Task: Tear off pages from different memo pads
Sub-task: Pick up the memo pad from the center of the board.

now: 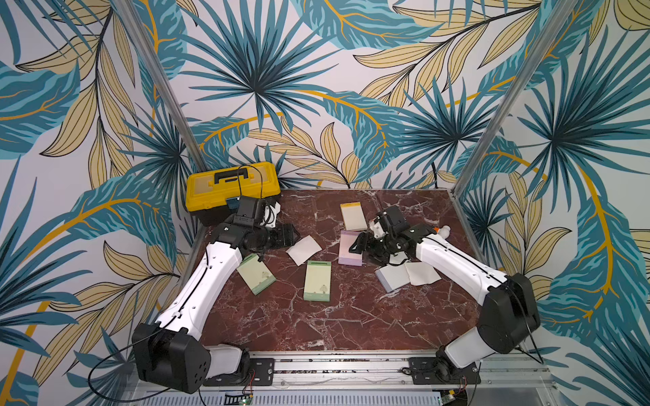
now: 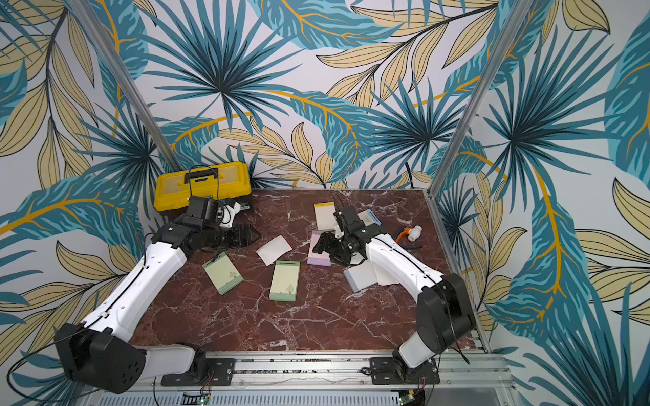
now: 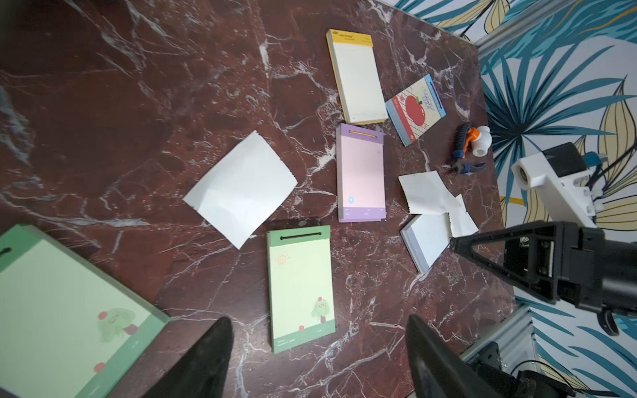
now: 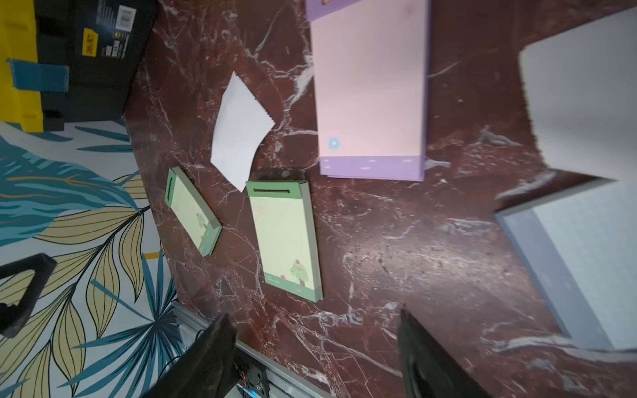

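Left wrist: pincer (image 3: 317, 320) wide above marble (image 3: 120, 103)

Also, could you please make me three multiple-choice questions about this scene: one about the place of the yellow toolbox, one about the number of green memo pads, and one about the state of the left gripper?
1. Where does the yellow toolbox stand?
A. Beside the right arm's base
B. On top of the lilac memo pad
C. At the far left corner of the marble table

2. How many green memo pads lie on the table?
A. One
B. Two
C. Four

3. What is the state of the left gripper?
A. Open, holding nothing
B. Shut on a white page
C. Shut on the apple memo pad

Answers:
1 C: both top views show it by the back wall, on the left.
2 B: two green ones lie near the left arm.
3 A: the left wrist view shows its jaws apart with nothing between them.
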{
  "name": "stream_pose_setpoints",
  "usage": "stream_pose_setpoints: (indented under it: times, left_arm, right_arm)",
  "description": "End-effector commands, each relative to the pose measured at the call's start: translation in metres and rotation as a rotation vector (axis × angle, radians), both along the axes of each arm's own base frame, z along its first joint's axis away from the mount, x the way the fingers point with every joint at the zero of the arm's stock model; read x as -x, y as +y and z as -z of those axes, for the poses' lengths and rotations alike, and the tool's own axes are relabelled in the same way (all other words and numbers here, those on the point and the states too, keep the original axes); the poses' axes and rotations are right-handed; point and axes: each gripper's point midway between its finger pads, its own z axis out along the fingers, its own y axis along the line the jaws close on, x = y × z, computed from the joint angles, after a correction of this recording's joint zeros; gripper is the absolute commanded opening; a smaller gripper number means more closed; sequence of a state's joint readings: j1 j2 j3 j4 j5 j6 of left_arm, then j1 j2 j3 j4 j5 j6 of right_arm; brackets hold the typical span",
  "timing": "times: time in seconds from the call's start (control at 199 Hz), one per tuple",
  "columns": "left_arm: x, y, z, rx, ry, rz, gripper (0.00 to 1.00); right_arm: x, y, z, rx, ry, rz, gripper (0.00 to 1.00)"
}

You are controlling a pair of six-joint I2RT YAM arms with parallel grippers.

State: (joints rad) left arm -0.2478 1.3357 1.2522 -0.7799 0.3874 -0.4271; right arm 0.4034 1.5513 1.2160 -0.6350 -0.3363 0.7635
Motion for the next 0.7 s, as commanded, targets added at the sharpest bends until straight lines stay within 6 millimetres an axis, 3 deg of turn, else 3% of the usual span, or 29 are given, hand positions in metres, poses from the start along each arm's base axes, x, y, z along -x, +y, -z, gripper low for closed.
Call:
stream_pose_setpoints:
  times: [0.0, 0.141, 0.477, 0.698]
  left_arm:
    - [-0.013, -0.024, 0.004, 0.08, 0.007, 0.01, 0.83]
    - [-0.029, -0.053, 0.018, 0.176, 0.057, 0.041, 0.85]
    - [-0.079, -0.098, 0.06, 0.157, 0.172, 0.086, 0.84]
    - [-0.092, -0.118, 0.094, 0.142, 0.254, 0.103, 0.84]
  right_arm:
    - [0.012, -0.021, 0.025, 0.075, 0.06, -0.028, 0.76]
    - [-0.004, -0.028, 0.039, 0.052, 0.081, -0.003, 0.76]
    - [-0.061, -0.013, 0.069, 0.03, 0.063, -0.007, 0.75]
    - [-0.085, -0.015, 0.082, 0.018, 0.049, 0.025, 0.75]
